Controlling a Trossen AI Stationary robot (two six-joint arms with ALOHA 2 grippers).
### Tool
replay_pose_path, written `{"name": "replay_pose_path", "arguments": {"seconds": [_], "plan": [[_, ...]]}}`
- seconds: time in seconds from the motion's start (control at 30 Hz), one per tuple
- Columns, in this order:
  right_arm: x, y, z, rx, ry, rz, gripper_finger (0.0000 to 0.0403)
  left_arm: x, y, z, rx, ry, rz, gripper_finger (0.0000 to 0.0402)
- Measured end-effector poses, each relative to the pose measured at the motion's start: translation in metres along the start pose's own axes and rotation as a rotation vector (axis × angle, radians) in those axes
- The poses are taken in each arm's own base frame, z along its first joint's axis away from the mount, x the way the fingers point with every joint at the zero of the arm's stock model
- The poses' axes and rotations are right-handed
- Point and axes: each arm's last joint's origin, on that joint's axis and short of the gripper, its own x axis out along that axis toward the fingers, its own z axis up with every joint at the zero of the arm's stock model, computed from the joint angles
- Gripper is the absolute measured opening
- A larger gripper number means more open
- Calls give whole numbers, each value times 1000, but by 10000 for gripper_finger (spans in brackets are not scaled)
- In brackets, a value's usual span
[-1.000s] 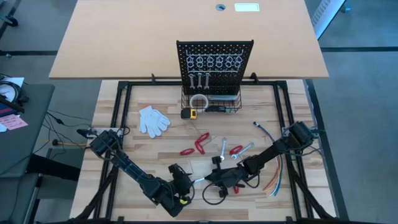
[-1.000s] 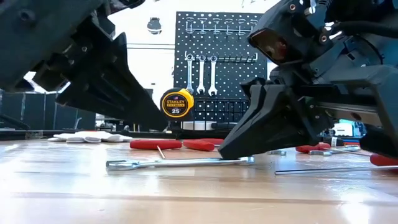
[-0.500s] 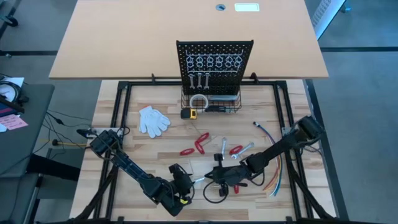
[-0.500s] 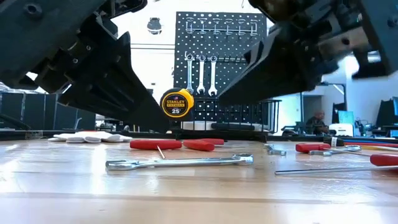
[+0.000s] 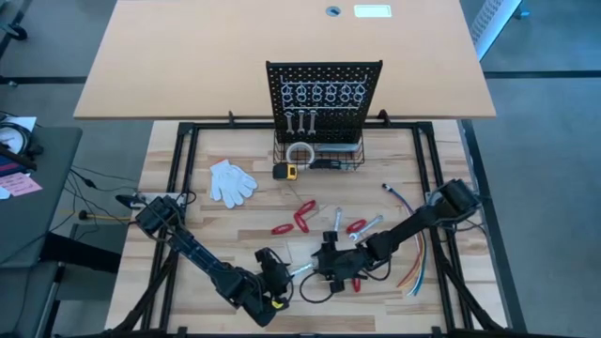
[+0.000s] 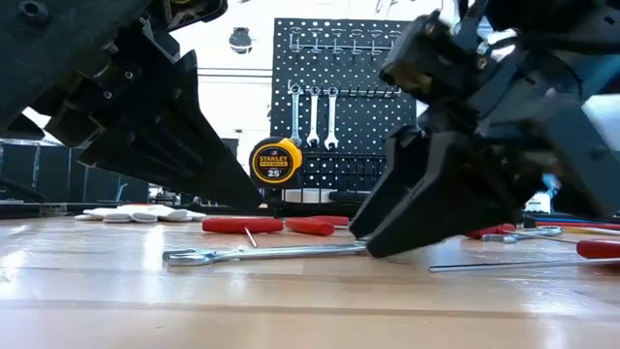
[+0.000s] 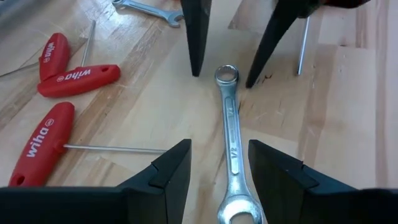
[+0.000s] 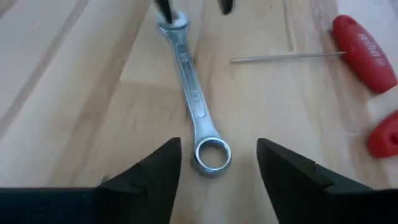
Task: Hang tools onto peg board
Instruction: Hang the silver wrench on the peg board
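A slim silver wrench [image 7: 231, 130] lies flat on the wooden table [image 5: 188, 225], near its front edge. My left gripper [image 7: 219, 168] is open, with a finger on either side of the wrench's open-jaw end, touching nothing that I can see. My right gripper [image 8: 219, 165] is open too; it straddles the ring end [image 8: 211, 155] from the opposite side, its fingertips down near the table. The black peg board [image 5: 324, 99] stands upright at the table's far side. Three wrenches [image 6: 312, 111] hang on it.
Red-handled tools [image 5: 296, 218] and two more wrenches [image 5: 366, 225] lie just beyond the grippers. A white glove [image 5: 230, 181] is at far left and coloured wires [image 5: 413, 268] at right. A yellow tape measure [image 5: 289, 171] sits by the wire basket [image 5: 319, 158].
My right gripper stood shut at the wrench's ring end. It rose off the table, then came back down with its fingers open on either side of that end. The wrench still lies flat in about the same place.
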Motion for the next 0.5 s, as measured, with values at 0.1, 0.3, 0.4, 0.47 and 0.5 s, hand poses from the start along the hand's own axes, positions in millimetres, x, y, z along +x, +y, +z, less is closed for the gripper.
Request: {"name": "replay_pose_path", "arguments": {"seconds": [0.1, 0.3, 0.4, 0.47, 0.5], "plan": [[2, 0, -5, 13, 19, 9, 203, 0, 0, 0, 1, 0, 0, 157], [1, -2, -18, 41, 47, 24, 97, 0, 0, 0, 3, 0, 0, 157], [1, -3, -19, 35, 50, 22, 64, 0, -1, 1, 20, -6, -5, 157], [1, -3, -18, 13, 36, 25, 64, 0, -1, 2, 30, -11, -9, 157], [0, -3, -16, 3, 24, 27, 64, 1, -2, 2, 33, -16, -13, 157]]}}
